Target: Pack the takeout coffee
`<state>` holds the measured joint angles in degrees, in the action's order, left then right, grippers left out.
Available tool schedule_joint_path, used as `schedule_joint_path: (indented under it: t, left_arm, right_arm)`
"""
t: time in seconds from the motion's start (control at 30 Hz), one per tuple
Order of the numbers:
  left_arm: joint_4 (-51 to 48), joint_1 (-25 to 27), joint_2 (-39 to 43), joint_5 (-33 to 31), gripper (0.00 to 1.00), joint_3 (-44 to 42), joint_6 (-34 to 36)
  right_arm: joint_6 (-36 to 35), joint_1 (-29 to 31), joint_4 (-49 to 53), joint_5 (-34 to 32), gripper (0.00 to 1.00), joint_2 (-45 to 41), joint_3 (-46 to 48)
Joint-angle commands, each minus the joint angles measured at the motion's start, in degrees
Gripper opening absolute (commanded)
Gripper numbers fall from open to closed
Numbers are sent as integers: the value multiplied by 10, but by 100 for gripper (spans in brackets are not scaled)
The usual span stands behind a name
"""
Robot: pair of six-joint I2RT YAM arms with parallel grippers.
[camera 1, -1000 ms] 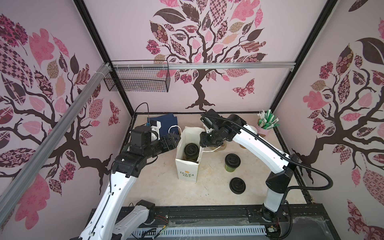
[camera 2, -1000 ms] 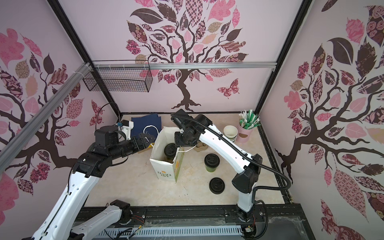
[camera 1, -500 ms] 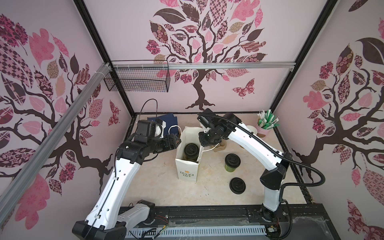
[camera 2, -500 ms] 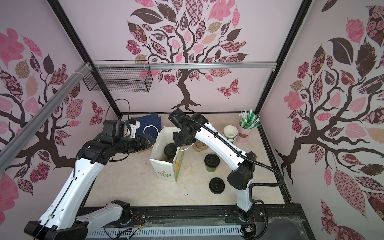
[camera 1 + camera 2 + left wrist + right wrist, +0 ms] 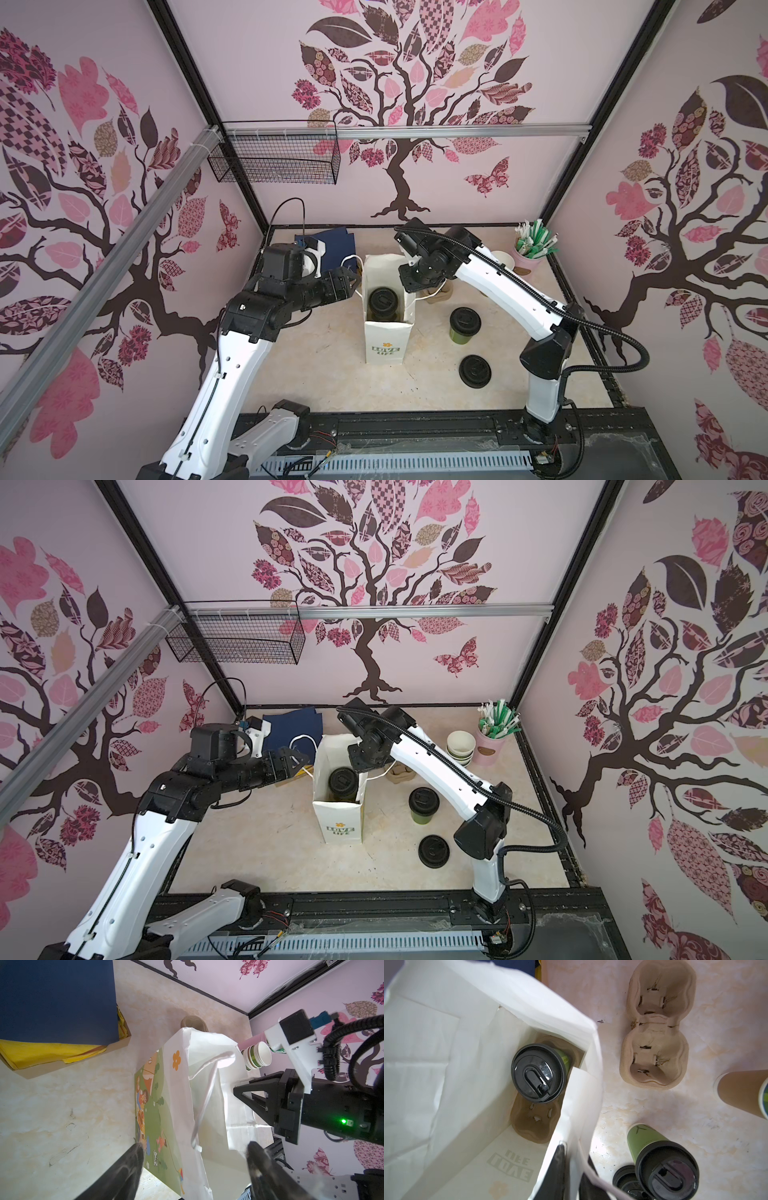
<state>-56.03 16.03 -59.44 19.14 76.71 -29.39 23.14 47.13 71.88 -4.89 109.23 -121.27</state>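
Nearest, loose black lids [image 5: 475, 371] lie on the counter [image 5: 332, 374]. Just behind them one capped green cup [image 5: 464, 325] stands upright, outside the paper bag [image 5: 386, 347]. The second capped cup [image 5: 538, 1073] sits inside the bag, in one pocket of a pulp carrier [image 5: 533, 1124]; other pocket empty. At the bag's rim, the right pincer [image 5: 574, 1152] is narrow, pinching the right wall. Opposite, the left pincer [image 5: 350, 283] stands wide at the left rim; contact unclear. Farther back: spare carrier [image 5: 401, 776], stacked lidless cups [image 5: 460, 746].
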Motion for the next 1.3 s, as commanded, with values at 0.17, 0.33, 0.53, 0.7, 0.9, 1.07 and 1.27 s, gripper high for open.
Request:
schedule_joint_path:
  t: [0.17,0.33,0.53,0.7,0.9,1.07,1.27]
  left_arm:
    - [33,-4,12,-14,83,-5,-37]
    - [54,-7,32,-28,86,-14,-57]
    - [72,-9,50,-42,88,-22,-74]
    - [90,-9,57,-11,88,-50,-83]
    - [114,-9,54,69,87,-84,-121]
    - [131,-8,66,95,86,-90,-145]
    - [142,67,65,73,86,-72,-153]
  right_arm:
    - [-10,-5,7,9,60,-2,-29]
    - [-5,-5,13,19,79,-19,-97]
    - [6,-5,42,-1,83,-42,-194]
    - [35,-5,1,10,79,-108,-62]
    - [79,-5,-80,21,74,-161,82]
    - [63,-5,-13,43,74,-128,-29]
    - [34,-6,120,-69,75,-98,-214]
